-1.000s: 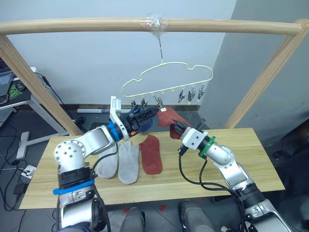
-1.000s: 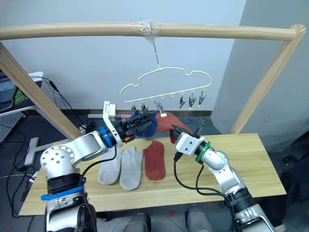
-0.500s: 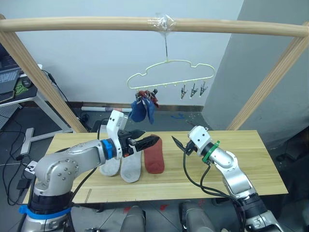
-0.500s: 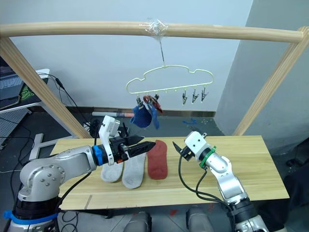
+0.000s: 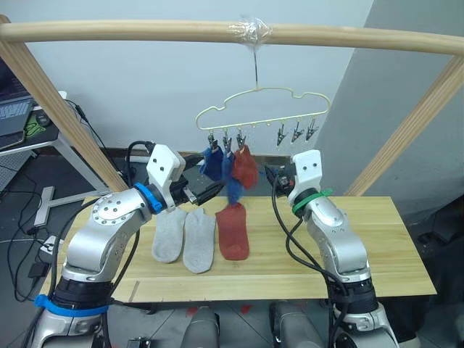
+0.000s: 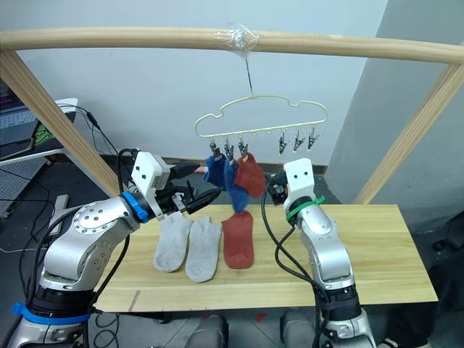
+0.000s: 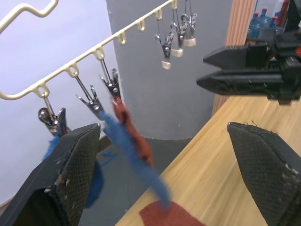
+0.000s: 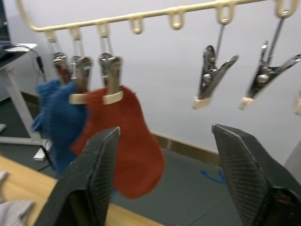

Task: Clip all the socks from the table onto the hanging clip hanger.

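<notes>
At nine o'clock of the long light-wood plank table (image 5: 377,239), the left gripper (image 5: 205,191) hovers, its black fingers spread and empty. Below it lie two light grey knit ankle socks (image 5: 185,238) and, just beside them, one rust red sock (image 5: 233,230). At twelve o'clock the pale yellow-green cloud-shaped wire clip hanger (image 5: 262,109) holds two blue socks (image 5: 220,167) and a second rust red sock (image 5: 246,166); three clips (image 5: 295,133) hang bare. At three o'clock of those hanging socks, the right gripper (image 5: 275,177) is spread, empty.

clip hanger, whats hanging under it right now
Under the clip hanger: two blue socks and one rust red sock, overlapping, so their clipped edges are partly hidden. Three clips hang bare.
</notes>
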Controlling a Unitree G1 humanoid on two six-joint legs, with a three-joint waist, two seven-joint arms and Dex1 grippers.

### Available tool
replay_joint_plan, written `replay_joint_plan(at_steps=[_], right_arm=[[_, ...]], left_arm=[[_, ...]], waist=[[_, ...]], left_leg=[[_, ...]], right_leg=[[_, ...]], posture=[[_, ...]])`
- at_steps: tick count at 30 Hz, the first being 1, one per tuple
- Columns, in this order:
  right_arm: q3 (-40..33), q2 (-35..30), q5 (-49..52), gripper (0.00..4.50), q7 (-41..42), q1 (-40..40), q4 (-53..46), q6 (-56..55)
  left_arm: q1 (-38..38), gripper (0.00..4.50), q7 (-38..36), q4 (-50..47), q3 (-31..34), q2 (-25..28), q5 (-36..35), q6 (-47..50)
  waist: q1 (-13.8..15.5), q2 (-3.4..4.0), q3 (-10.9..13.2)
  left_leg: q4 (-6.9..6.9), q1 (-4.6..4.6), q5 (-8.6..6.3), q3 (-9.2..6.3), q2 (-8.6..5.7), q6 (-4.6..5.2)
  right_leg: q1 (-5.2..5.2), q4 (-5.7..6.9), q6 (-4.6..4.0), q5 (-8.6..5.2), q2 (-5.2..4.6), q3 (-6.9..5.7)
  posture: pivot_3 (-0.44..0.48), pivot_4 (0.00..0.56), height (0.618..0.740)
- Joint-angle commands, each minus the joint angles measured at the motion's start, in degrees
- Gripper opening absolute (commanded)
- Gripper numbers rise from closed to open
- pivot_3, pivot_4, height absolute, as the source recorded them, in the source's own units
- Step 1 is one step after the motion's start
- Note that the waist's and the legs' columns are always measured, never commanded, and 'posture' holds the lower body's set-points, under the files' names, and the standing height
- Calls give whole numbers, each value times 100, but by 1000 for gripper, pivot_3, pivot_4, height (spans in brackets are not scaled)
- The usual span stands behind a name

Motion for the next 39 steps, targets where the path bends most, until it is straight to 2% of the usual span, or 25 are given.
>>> replay_joint_plan(at_steps=[1,2,11,14,16,23,30,39], right_arm=[[-171,129,139,3260,-208,-239,97,-141],[-197,184,149,2881,-267,-307,178,-148],[-287,375,233,2881,-462,-650,623,-211],[-301,378,272,2279,-499,-778,794,-282],[-286,364,270,1593,-511,-858,888,-319],[-370,349,299,1593,-607,-1189,1294,-374],[-797,496,449,1593,-1050,-1755,1985,-332],[-679,568,516,1593,-977,-2054,2320,-549]], left_arm=[[-144,4500,-109,-119,-46,-86,119,-159],[-165,4500,-101,-111,-51,-121,142,-148],[-224,4500,-81,-219,21,-234,175,-18],[-224,4500,-32,-236,26,-271,176,17],[-187,4500,-1,-292,20,-300,162,54],[-166,4500,-10,-382,64,-309,153,110],[-198,4500,10,-401,71,-344,129,170],[-167,4500,-9,-410,110,-356,126,217]], waist=[[-2,0,0],[-3,0,0],[-6,0,0],[-5,0,0],[-5,0,0],[-4,0,0],[-3,1,0],[-3,1,0]], left_leg=[[-2,1,0,0,0,0],[-2,1,0,0,0,0],[-1,5,0,-1,0,1],[-1,5,1,-1,0,1],[-1,5,1,-2,0,1],[-1,6,1,-2,0,1],[1,7,1,-3,0,2],[-1,7,1,-4,0,2]], right_leg=[[0,1,-1,-1,0,0],[0,1,-1,-1,0,0],[0,7,0,0,1,0],[1,7,0,0,1,0],[1,8,0,0,1,-1],[1,12,1,1,2,-1],[3,14,2,2,2,-2],[2,13,20,13,2,-2]], posture=[[54,144,740],[54,144,740],[70,141,740],[70,141,740],[75,140,740],[81,137,740],[88,134,740],[92,138,740]])
